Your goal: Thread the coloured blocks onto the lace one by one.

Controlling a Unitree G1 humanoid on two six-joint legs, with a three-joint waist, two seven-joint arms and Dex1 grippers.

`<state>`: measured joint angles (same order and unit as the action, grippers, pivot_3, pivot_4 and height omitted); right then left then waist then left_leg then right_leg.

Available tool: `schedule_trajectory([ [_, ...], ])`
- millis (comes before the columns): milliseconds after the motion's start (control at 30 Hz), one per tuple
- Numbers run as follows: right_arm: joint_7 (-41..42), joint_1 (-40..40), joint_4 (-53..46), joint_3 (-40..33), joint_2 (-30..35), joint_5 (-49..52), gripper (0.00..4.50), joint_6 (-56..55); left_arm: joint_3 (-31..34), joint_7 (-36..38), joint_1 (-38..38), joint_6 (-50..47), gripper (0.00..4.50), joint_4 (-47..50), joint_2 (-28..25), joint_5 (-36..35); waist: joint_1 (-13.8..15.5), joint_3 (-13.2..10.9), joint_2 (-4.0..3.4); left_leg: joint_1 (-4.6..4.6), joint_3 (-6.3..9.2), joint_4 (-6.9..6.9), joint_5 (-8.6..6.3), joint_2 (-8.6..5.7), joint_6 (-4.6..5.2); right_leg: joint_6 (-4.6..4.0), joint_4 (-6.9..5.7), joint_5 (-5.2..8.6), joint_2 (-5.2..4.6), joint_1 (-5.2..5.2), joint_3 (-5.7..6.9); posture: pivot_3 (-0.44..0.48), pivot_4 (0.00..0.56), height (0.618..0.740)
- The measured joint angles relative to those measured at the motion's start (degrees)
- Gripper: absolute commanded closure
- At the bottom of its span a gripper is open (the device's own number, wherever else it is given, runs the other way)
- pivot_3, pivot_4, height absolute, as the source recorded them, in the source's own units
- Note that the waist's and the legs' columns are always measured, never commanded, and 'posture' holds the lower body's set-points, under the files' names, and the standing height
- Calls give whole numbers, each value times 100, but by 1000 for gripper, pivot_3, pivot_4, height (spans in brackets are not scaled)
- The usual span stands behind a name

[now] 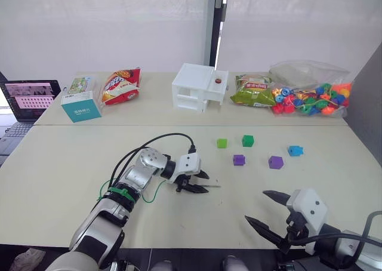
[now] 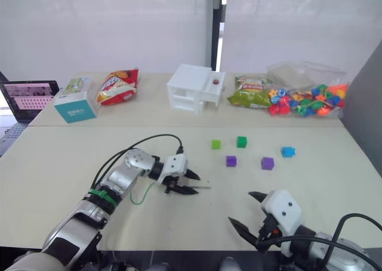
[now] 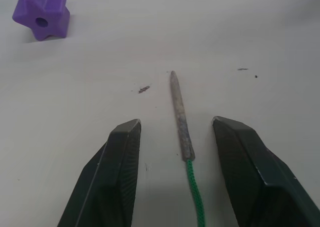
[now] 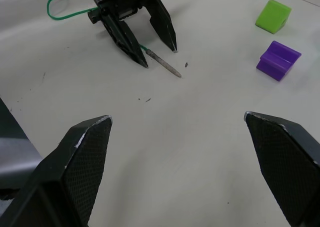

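Centre-low in the left eye view: left pincer (image 1: 201,182) open astride the lace (image 1: 156,192) tip, blocks unthreaded on the bench (image 1: 59,163) centre-right | lower right: right pincer (image 1: 267,210) open, empty | left wrist view: tip lies ungripped between the fingers; closing looks next; lace runs off the bottom edge

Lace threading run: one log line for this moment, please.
left gripper: open, straddling lace tip on table | right gripper: open, empty | coloured blocks: all five loose, none threaded
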<state>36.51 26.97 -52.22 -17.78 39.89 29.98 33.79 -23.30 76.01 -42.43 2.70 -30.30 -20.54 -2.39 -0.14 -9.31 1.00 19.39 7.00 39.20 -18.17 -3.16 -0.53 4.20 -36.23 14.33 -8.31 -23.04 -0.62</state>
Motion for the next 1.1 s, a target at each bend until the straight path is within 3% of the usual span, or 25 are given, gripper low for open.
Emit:
schedule_trajectory([
  [267,59,-117,159,119,53,-81,0,-45,2,-14,72,5,2135,171,-190,32,-48,1,1,-3,0,0,1,0,2,0,0,0,0,4,0,0,150,740],
  [533,115,-199,218,183,129,-230,0,-72,-61,-102,37,-429,4475,383,-193,193,-45,2,4,-11,0,0,8,0,9,3,4,2,0,18,0,0,150,740],
  [800,168,-248,330,271,113,-276,0,-71,8,-172,79,-674,4475,595,-213,218,-55,3,6,-10,1,1,9,0,7,3,4,2,2,17,-1,0,150,740],
  [1100,183,-426,522,459,52,-283,0,-78,179,-155,642,-936,4475,1257,-185,-167,-51,3,6,1,2,1,9,-1,7,2,2,1,1,1,-6,0,150,740],
])
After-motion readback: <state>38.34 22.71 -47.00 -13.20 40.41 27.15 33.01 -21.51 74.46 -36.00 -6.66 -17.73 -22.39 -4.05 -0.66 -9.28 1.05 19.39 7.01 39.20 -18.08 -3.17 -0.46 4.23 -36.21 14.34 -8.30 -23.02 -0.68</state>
